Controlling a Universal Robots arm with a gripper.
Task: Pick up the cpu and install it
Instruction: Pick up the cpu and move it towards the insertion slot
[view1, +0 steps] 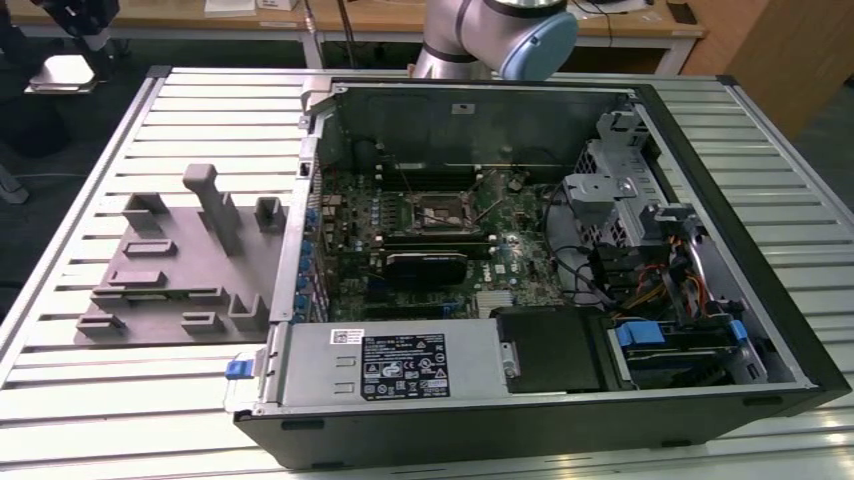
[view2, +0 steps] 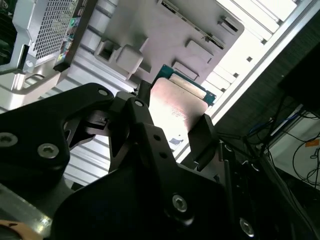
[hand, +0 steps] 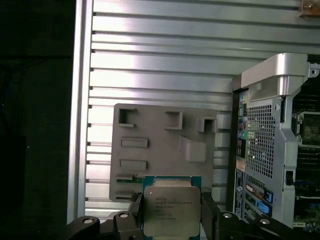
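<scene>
between the two black fingers (hand: 209, 214) of the gripper (hand: 171, 210) sits the cpu (hand: 171, 209), a small square chip with a silvery plate on top and a thin green edge around it. the jaws are clamped on two opposite sides of the chip, and in both wrist views it is held up clear of the surface below. behind the chip lies the grey plastic tray (hand: 150, 125) with its raised blocks and slots, flat on the slatted metal table (hand: 160, 65). just beside the tray is the open computer case (hand: 265, 140). in the exterior view the case lies on its side with the board showing, the square socket (view1: 438, 210) near the middle of the board, and the tray at the exterior view's left. the arm (view1: 487, 35) rises behind the far wall of the case.
</scene>
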